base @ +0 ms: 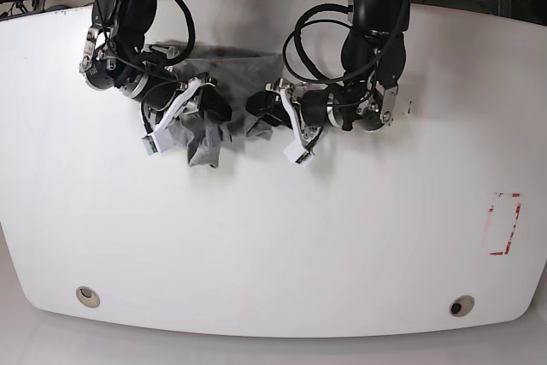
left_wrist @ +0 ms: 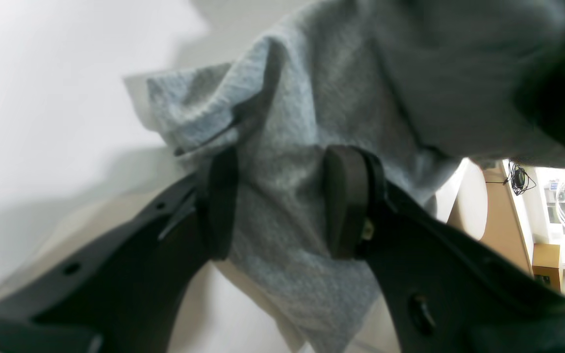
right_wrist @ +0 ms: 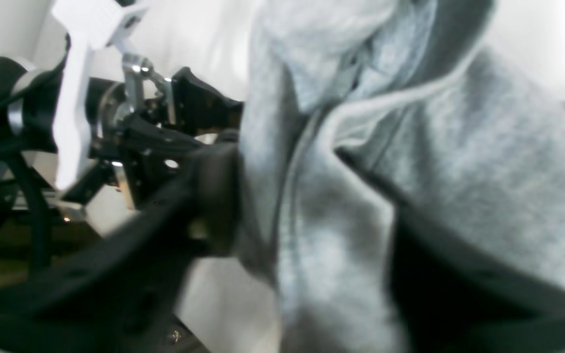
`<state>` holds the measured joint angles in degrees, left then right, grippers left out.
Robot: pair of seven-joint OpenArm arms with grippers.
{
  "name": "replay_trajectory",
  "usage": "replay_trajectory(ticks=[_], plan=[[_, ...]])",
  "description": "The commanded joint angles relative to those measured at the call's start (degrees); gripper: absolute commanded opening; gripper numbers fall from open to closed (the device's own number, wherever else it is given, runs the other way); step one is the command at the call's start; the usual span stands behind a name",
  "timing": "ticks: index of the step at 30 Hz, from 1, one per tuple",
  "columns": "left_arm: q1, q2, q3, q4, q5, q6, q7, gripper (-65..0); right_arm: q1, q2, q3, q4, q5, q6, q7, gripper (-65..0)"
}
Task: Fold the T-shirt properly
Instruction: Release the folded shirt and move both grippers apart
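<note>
T-shirt (base: 205, 130) is stretched out in bunched folds at upper-left centre of the base view, hanging between my two grippers above the white table (base: 273, 245), not laid flat at all.

Left gripper (left_wrist: 280, 201): pads are moderately apart with a thick gather of grey cloth running between them. Both pads touch the fabric, so I read it as a hold on a bundled fold.

Right gripper (right_wrist: 307, 206): view is blurred. One pad is against the cloth at centre-left of the frame, and the other side is buried under fabric. I can't tell if I'm gripping or letting go.

Handling: light, soft knit with no stiffness. It drapes and collapses under its own weight and clings in layers, so a pinch easily takes more than one.

Where to grab: single-layer edges such as hem corners or shoulder seams, not mid-bundle. It probably needs spreading flat first, since no edge is clearly findable here.
</note>
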<state>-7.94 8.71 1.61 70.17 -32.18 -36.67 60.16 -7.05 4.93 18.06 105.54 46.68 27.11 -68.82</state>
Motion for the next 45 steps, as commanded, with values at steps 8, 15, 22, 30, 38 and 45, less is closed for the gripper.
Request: replay_trajectory(ticks=[8, 15, 22, 30, 38, 45], plan=[[-0.98, 0.29, 0.11, 0.82, 0.05, -0.13, -0.07, -38.9, 1.55, 0.48, -2.28, 3.61, 1.72, 0.18, 1.17, -15.4], [-1.07, 0.29, 0.11, 0.91, -0.04, -0.30, -0.07, -38.9, 1.38, 2.85, -6.24, 9.76, 1.90, 0.53, 1.17, -15.4], [-1.59, -0.31, -0.07, 3.10, -0.12, -0.39, -0.07, -38.9, 1.47, 4.70, -3.60, 10.02, 1.90, 2.21, 1.17, -15.5], [-0.98, -0.31, -3.67, 13.21, -0.21, -0.39, -0.07, -39.0, -1.96, 6.90, 0.97, 9.85, 1.63, 11.96, 1.17, -16.2], [-0.27, -4.71, -7.98, 19.02, -3.64, -0.39, -0.07, -39.0, -2.58, 6.54, 0.70, 3.78, 1.37, 12.89, 1.17, -44.4], [-0.01, -9.19, -8.86, 22.27, -3.73, -0.39, -0.07, -39.0, -1.26, 6.81, -4.04, -4.83, 1.28, 12.75, 5.04, -54.9]])
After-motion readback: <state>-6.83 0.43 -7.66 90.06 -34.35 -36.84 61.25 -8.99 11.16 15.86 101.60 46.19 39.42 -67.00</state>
